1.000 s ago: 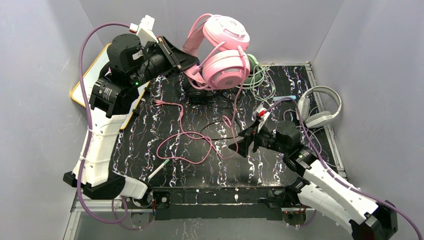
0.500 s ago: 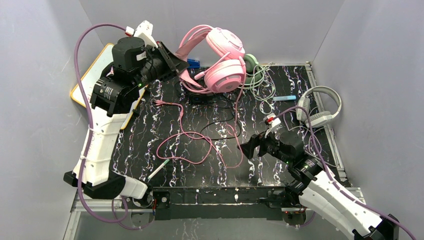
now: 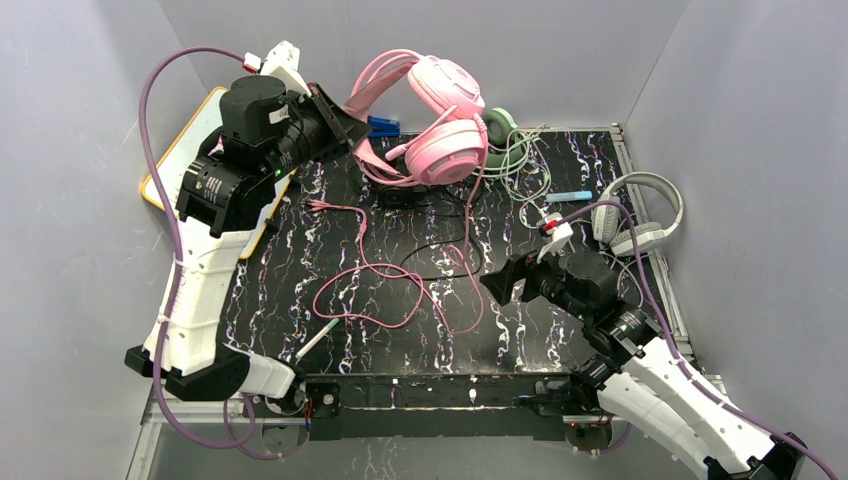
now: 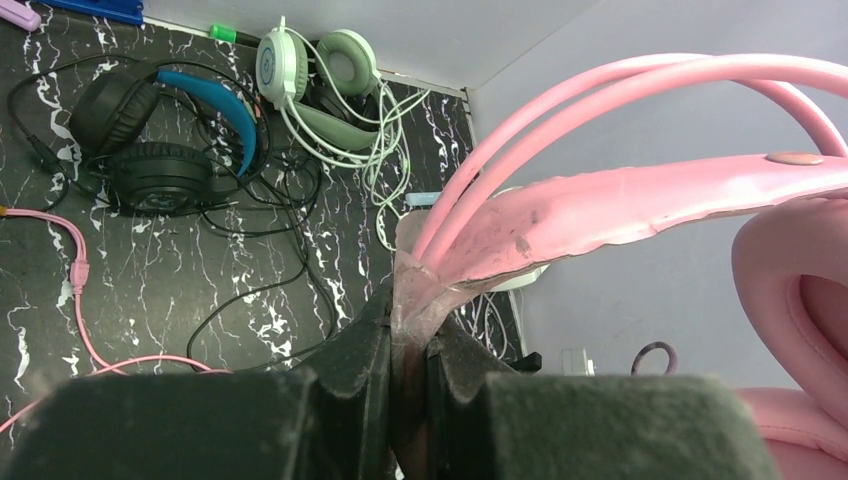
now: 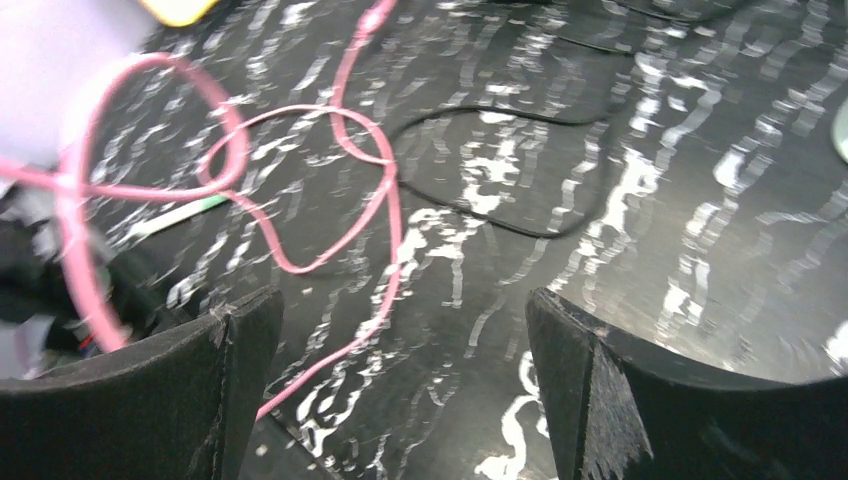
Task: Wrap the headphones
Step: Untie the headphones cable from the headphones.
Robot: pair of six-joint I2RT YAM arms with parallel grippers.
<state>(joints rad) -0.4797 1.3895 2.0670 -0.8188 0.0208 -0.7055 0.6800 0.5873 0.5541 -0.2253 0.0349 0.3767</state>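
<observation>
The pink headphones (image 3: 445,120) hang in the air over the far edge of the bench (image 3: 290,265). My left jaws are pressed together on the middle of their padded band (image 4: 620,200), so both cups dangle off to one side of that pinch. From the cups the pink cord (image 5: 393,215) drops to the bench and sprawls in loose loops on the near side of the headset, crossing a black cord (image 5: 480,112). My right jaws are spread wide and empty, low over those loops and well apart from the headset itself. Right beneath the pink headset lies the black-and-blue pair (image 4: 160,140), with a green pair (image 4: 320,80) just beside it, and the white-grey pair (image 3: 640,215) sits further out on my right arm's side. I judge my pinch to be deep: it holds the band across its width, but the weight of the cups could twist it loose. When I gather the pink cord, my right jaws may catch the black cord too, or the loops may knot. A hard tug could then drag the black-and-blue pair along.
</observation>
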